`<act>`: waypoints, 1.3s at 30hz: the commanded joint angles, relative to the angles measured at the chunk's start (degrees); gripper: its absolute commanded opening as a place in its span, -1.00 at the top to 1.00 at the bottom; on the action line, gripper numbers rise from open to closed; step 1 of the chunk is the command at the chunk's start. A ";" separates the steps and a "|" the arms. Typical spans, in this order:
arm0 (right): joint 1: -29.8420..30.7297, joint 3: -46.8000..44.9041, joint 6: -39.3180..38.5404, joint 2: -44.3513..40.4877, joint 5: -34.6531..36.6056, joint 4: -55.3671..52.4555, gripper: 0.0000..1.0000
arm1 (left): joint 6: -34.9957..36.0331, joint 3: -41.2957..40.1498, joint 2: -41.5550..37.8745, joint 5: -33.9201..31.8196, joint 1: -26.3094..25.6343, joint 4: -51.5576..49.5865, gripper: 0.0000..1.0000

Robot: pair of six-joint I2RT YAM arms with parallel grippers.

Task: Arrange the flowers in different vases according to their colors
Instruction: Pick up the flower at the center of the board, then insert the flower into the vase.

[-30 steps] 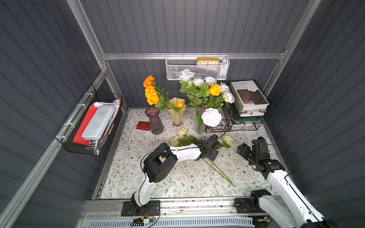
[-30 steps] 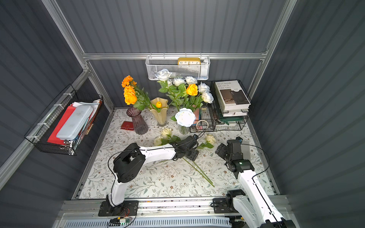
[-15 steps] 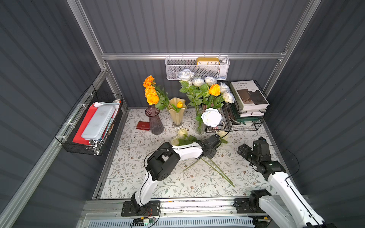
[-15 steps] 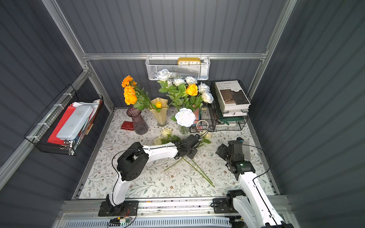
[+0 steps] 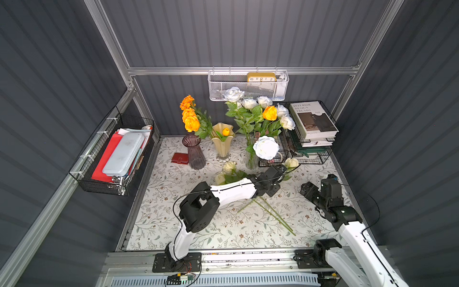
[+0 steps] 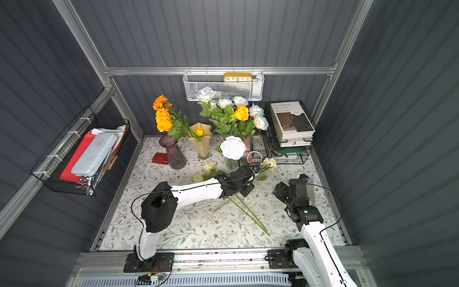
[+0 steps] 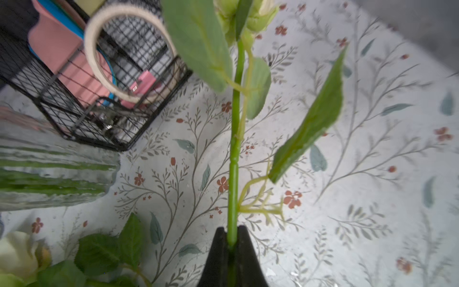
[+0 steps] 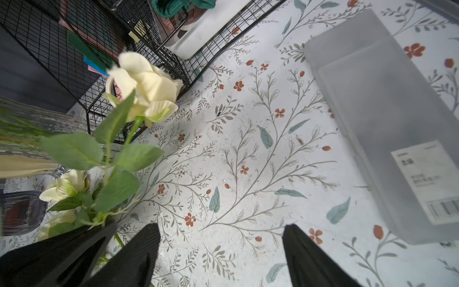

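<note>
On the wire rack (image 5: pixel 320 155) at the back right of the tabletop (image 5: pixel 171 198), the top book (image 5: pixel 313 116) reads "INTERIOR DESIGN TRENDS". The yellow clock (image 5: pixel 261 77) in the white mesh basket (image 5: pixel 231 85) shows the numerals 10, 11, 12, 1 and 2. The translucent box (image 8: pixel 382 111) near my right fingers (image 8: pixel 141 253) carries a white label with a barcode, its print too small to read. My left fingers (image 7: pixel 221 246) are pinched shut on the green stem (image 7: pixel 233 174) of a cream rose (image 5: pixel 291 162); a second ago they stood apart around it. The bloom now sits closer to the wire rack, near the clear glass vase (image 5: pixel 251 160), and one stem end now fans out to the left of the other stems (image 5: pixel 275 216) lying on the tabletop. Two more cream roses (image 5: pixel 229 166) lie in front of the cream-yellow vase (image 5: pixel 222 146); the purple vase (image 5: pixel 196 155) stands to its left. My right fingers stand wide apart, holding nothing, and have barely moved.
</note>
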 commanded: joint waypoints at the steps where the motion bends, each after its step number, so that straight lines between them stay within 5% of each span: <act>1: -0.28 -0.91 -0.17 -1.13 1.51 -1.17 -0.66 | 2.59 -0.47 -10.29 2.04 -1.34 2.17 1.00; 8: -0.40 -2.30 -0.50 -1.61 1.99 -1.93 -0.66 | 4.66 1.46 -26.43 10.39 -7.01 -0.02 1.00; 12: -0.54 -2.62 -0.54 -0.73 0.85 0.00 -0.67 | 4.85 -1.55 -41.35 10.13 -11.21 6.98 1.00; 15: -0.66 -1.85 -1.12 0.33 0.41 0.30 -0.67 | 4.12 -4.44 -52.95 -5.39 -11.15 12.22 1.00; 17: -0.64 -1.43 -1.23 1.17 -0.22 1.07 -0.67 | 6.54 -5.25 -56.88 -25.88 -10.41 15.91 1.00; 18: -0.71 -1.25 -1.28 1.59 -0.60 1.47 -0.67 | 8.54 -4.92 -57.53 -30.54 -8.98 16.93 1.00; 25: -0.73 -0.26 -1.28 6.28 -2.98 5.38 -0.67 | 18.09 0.58 -54.81 -38.34 6.15 23.24 1.00; 28: -0.76 -0.18 -1.16 8.27 -4.30 7.09 -0.67 | 13.87 5.93 -49.88 -31.60 18.85 19.48 1.00; 32: -0.75 0.30 -2.00 9.66 -5.94 7.40 -0.67 | -2.01 14.12 -41.30 -10.19 47.34 8.89 1.00; 39: -0.96 -0.27 -4.28 8.25 -4.98 6.27 -0.67 | -4.07 8.85 -36.47 -4.54 56.43 18.44 1.00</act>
